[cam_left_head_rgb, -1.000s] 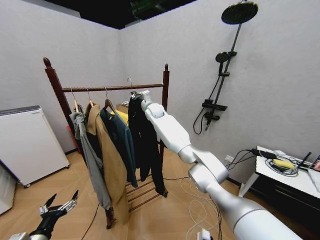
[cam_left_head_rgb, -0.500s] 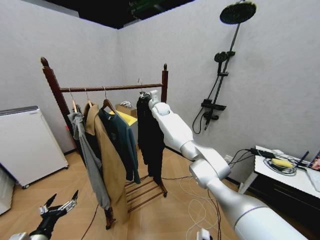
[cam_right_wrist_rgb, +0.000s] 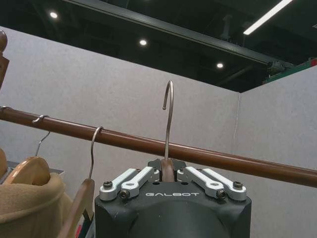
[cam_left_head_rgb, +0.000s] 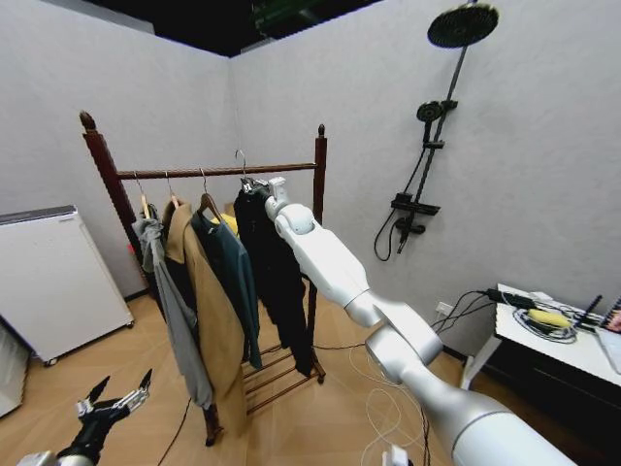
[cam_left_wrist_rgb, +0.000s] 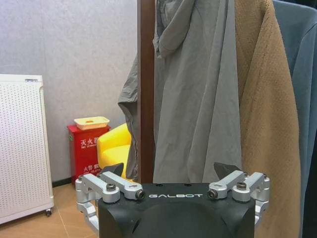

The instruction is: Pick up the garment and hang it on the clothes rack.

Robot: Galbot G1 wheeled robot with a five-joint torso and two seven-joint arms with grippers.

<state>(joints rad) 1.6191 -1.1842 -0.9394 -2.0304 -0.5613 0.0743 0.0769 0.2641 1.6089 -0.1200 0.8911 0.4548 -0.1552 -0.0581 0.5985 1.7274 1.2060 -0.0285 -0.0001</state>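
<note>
The garment [cam_left_head_rgb: 275, 277], a long black coat on a hanger, hangs from my right gripper [cam_left_head_rgb: 264, 186] just in front of the clothes rack [cam_left_head_rgb: 316, 184]. In the right wrist view the right gripper [cam_right_wrist_rgb: 167, 172] is shut on the hanger's neck. The metal hook [cam_right_wrist_rgb: 169, 111] rises past the brown rail [cam_right_wrist_rgb: 218, 157], and its curve stands above the rail without resting on it. The garment sits toward the rail's right end, next to a teal jacket [cam_left_head_rgb: 233, 277]. My left gripper [cam_left_head_rgb: 109, 401] is low at the bottom left, open and holding nothing; it also shows as the left gripper [cam_left_wrist_rgb: 169, 171].
A grey garment [cam_left_head_rgb: 175, 311], a tan coat [cam_left_head_rgb: 209, 311] and the teal jacket hang on the rail's left part. A white cabinet [cam_left_head_rgb: 53, 277] stands at the left. A shower fixture [cam_left_head_rgb: 427, 146] is on the right wall. Cables [cam_left_head_rgb: 383, 398] lie on the floor, and a white table [cam_left_head_rgb: 572, 349] is at the right.
My right gripper has carried the black garment leftward along the rail, closer to the teal jacket. The left arm has not moved.
</note>
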